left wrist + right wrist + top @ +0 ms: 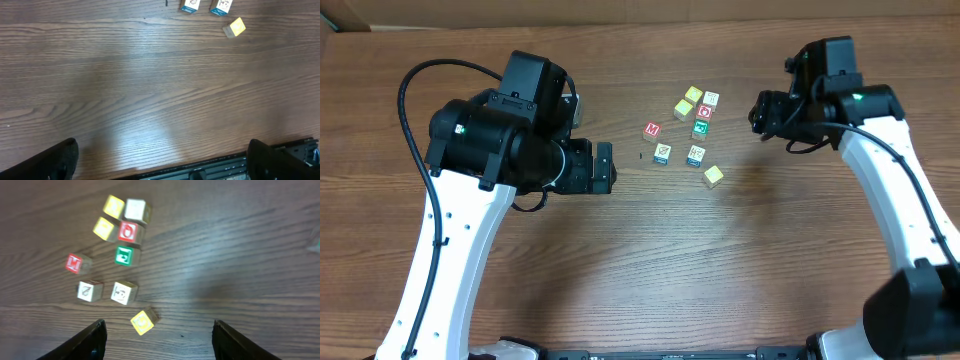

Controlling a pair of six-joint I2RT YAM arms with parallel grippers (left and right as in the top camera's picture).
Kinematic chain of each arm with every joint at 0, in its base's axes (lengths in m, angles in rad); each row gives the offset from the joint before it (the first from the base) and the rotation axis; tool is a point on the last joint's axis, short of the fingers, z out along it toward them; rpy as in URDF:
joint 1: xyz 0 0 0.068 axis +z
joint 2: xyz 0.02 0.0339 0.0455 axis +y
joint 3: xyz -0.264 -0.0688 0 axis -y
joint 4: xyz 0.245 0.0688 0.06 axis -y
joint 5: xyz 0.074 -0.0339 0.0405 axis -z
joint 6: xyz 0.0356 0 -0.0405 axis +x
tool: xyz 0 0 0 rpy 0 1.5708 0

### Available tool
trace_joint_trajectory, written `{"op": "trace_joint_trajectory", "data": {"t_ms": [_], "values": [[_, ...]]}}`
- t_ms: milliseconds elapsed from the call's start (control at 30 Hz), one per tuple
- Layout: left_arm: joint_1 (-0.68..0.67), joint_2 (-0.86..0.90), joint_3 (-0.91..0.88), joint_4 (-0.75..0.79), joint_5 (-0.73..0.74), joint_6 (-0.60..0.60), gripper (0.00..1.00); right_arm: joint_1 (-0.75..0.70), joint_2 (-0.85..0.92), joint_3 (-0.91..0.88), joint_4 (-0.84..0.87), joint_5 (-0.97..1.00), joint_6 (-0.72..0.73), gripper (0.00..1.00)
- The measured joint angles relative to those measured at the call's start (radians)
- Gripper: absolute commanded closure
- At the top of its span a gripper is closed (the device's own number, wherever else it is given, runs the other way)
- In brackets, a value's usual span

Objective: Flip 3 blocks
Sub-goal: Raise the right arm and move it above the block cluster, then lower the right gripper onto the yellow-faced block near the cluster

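Several small alphabet blocks lie in a loose cluster on the table. Among them are a red "M" block (652,130) (74,263), a white block with a slash mark (662,153) (89,291), a white block (696,154) (122,292), a red "O" block (128,231) and a plain white-topped block (135,210). My right gripper (760,110) (160,342) hovers to the right of the cluster, open and holding nothing. My left gripper (605,165) (162,160) stands wide open to the left of the cluster, also holding nothing.
A yellow cube (713,176) (144,321) (235,27) lies tilted nearest my right fingers. Two more yellow cubes (113,206) (104,228) and a green cube (700,128) (124,256) sit among the cluster. The table's near edge (200,167) shows under the left gripper.
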Motion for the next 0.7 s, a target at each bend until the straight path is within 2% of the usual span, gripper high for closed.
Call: {"op": "trace_joint_trajectory", "data": {"t_ms": [67,267,500,700], "values": [[0.000,0.000,0.000,0.000,0.000,0.000,0.00,0.000,0.032,-0.004,-0.002,0.000,0.008,0.41],[0.000,0.000,0.000,0.000,0.000,0.000,0.00,0.019,0.116,-0.008,-0.018,-0.002,0.021,0.40],[0.000,0.000,0.000,0.000,0.000,0.000,0.00,0.088,0.126,-0.047,0.001,-0.001,0.019,0.39],[0.000,0.000,0.000,0.000,0.000,0.000,0.00,0.108,0.126,-0.135,0.051,0.005,-0.077,0.39]]}}
